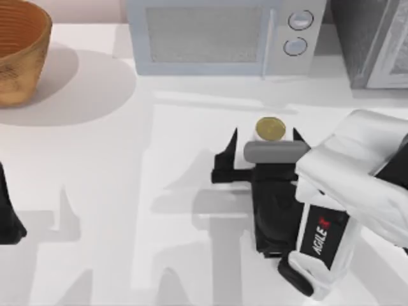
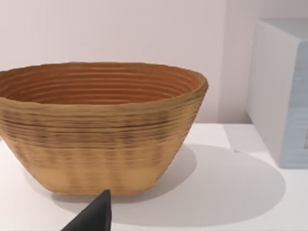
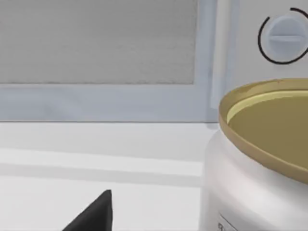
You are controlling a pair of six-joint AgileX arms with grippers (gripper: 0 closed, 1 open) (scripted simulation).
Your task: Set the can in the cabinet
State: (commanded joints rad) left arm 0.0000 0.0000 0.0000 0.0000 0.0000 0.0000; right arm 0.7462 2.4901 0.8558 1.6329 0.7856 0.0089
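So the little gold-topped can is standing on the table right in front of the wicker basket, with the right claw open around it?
Not quite. The can stands in front of the microwave, not the basket, which sits at the far left in the top view. The right gripper is indeed open around it.

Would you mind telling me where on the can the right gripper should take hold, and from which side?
Grip the can across its round side wall, below the gold rim. It stands upright on the table, so come in level from the near side, where the right gripper sits open, fingers either side.
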